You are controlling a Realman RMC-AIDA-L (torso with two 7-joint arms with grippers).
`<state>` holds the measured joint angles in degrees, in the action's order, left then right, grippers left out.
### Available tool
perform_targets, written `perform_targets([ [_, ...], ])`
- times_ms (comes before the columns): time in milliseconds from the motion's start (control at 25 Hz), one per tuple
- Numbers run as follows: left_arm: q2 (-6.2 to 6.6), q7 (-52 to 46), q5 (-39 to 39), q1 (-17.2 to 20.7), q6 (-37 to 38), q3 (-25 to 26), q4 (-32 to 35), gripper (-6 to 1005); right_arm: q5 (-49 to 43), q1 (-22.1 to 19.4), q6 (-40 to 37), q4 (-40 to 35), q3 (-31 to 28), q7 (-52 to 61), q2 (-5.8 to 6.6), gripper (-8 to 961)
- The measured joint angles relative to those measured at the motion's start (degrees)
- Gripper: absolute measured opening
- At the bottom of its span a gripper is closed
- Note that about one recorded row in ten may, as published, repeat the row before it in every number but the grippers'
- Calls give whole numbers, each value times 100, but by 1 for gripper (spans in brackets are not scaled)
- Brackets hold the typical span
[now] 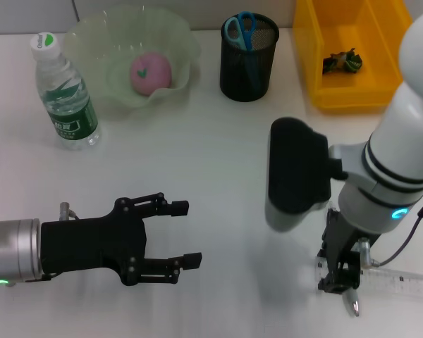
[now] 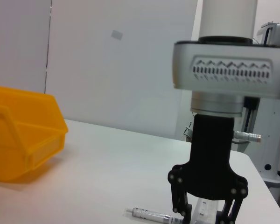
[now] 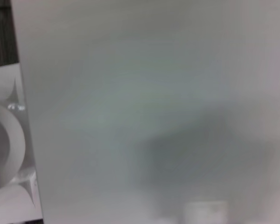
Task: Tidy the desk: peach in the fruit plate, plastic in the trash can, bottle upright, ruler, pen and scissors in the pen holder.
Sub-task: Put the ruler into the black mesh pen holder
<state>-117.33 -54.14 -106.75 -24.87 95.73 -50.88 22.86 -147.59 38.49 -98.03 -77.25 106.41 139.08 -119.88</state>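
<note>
My right gripper [image 1: 340,280] points straight down at the table's front right, its open fingers on either side of the clear ruler [image 1: 402,285], with the pen [image 1: 352,304] beside them. In the left wrist view the right gripper [image 2: 207,210] straddles the ruler [image 2: 205,207] and the pen [image 2: 151,215] lies against one finger. My left gripper [image 1: 180,234] is open and empty at the front left. The bottle [image 1: 65,93] stands upright. The peach [image 1: 150,72] lies in the green fruit plate [image 1: 176,35]. Scissors [image 1: 240,28] stand in the black pen holder [image 1: 248,67]. Plastic [image 1: 342,62] lies in the yellow bin [image 1: 307,49].
The yellow bin also shows in the left wrist view [image 2: 23,140]. The right arm's white forearm [image 1: 292,176] hangs over the table's middle right. The right wrist view shows mostly the white table surface up close.
</note>
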Motion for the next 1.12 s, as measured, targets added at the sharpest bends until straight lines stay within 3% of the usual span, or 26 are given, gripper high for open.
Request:
perform_targets([
  [160,-1,0,20,-1,0,0,0,830,84,2,-70,-33,-475,-79,4,398],
  [240,-10,0,30,-10,0,1,0,830,209,7,-123,-41,-958,-183,20,397],
  [400,-96,25,116,-50,-28,158,-7,830,575,-32,-152,-23,-2490,-594,52,399],
  [480,-106,39,147,-56,-30,174,-16,831,651,-59,-134,-16,-2656,-664,52,401],
  [560,-122,57,401,-62,-33,193,-53,831,870,-145,-98,-2,-3305,-974,53,403],
  [640,-125,58,455,-61,-27,194,-58,832,900,-158,-95,10,-3464,-1046,53,405],
  [720,-133,63,536,-56,-15,192,-63,832,1209,-217,-94,86,-4064,-1340,62,407],
  [960,-142,183,786,-114,-45,220,-293,831,1767,-320,11,269,-4929,-1921,69,413],
  [1120,-141,276,1010,-138,-50,220,-423,831,2231,-427,314,579,-5195,-2375,71,417],
])
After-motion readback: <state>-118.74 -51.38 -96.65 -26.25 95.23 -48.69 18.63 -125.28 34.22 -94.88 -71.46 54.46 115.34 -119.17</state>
